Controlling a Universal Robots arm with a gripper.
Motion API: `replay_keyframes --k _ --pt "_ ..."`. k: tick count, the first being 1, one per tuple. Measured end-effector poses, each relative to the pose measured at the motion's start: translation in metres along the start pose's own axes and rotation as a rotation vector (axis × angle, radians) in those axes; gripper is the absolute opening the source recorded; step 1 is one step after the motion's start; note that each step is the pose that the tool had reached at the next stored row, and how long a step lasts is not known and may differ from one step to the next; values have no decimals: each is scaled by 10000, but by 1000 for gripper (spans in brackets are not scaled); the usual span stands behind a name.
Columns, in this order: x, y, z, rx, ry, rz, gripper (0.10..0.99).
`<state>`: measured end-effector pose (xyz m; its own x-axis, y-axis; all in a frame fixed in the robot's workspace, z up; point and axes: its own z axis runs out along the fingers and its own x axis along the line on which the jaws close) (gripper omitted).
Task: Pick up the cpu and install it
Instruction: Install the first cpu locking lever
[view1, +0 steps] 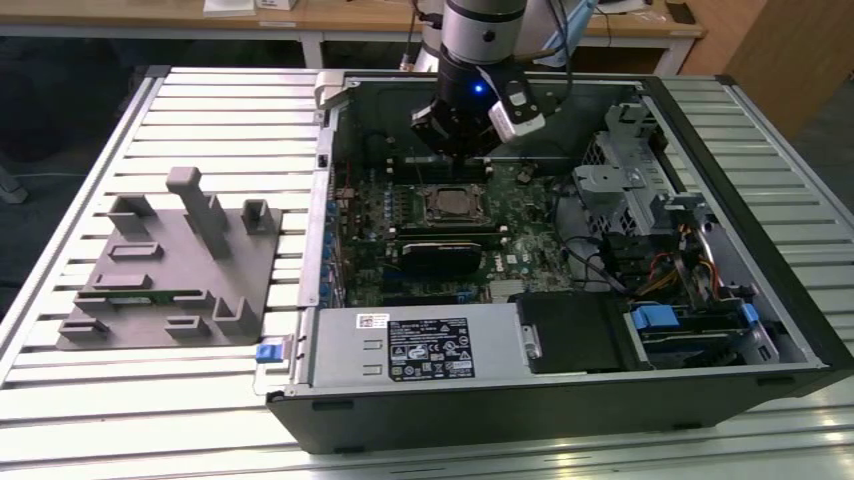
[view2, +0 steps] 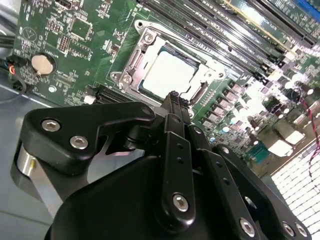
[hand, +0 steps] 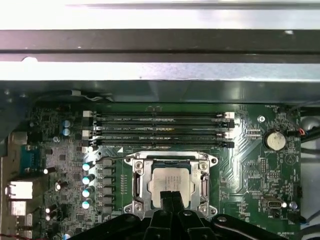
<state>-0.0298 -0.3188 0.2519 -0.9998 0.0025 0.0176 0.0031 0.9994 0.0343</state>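
Already the cpu (view2: 167, 72) lies flat in the socket (hand: 171, 184) on the green board (view1: 501, 235), inside its metal frame. Gripper (view2: 173, 98) hangs just above the chip's near edge, fingers (hand: 171, 198) pressed together, pinching nothing. Memory slots (hand: 160, 130) run just beyond the socket.
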Motion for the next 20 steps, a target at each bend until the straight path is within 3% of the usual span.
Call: replay_keyframes --k 20 --pt "166 0 4 2 -42 -131 118"
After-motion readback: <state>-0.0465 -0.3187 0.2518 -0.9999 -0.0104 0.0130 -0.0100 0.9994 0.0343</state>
